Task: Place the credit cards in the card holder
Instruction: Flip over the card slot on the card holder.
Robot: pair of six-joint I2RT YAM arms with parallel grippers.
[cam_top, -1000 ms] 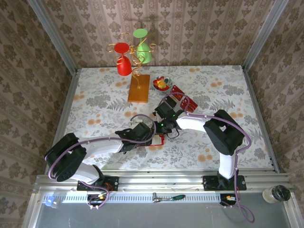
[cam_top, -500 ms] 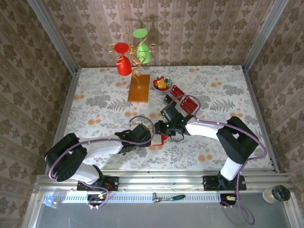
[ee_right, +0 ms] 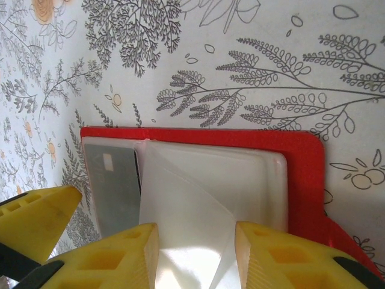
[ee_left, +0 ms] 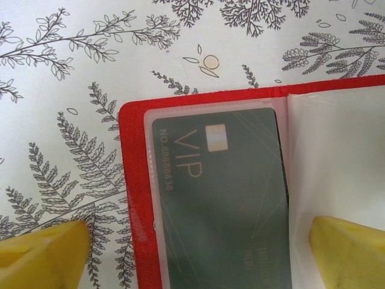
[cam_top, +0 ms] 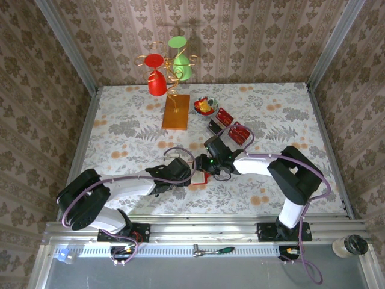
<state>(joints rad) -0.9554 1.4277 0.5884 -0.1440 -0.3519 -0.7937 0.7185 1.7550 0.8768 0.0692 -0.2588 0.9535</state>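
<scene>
My right end effector point(ee_right: 192, 259), narrowly open and empty, hangs over the card holder point(ee_right: 304, 174); the loose credit cards point(cam_top: 239, 132) lie beyond it, rightward, nearer this arm.

Red card holder point(ee_right: 304, 162) open on floral cloth point(ee_right: 240, 60), credit card point(ee_right: 114, 192) in its left sleeve, yellow claw point(ee_right: 195, 256) agape over it.

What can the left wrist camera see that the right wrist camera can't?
Left wrist: the gold VIP letters and the number on the card, readable through its clear pocket. Right wrist: the pale sleeves standing up, and the rounded corner of the card holder. Both: the open red holder on the flowery tablecloth, one card tucked inside, yellow fingers at the bottom.
</scene>
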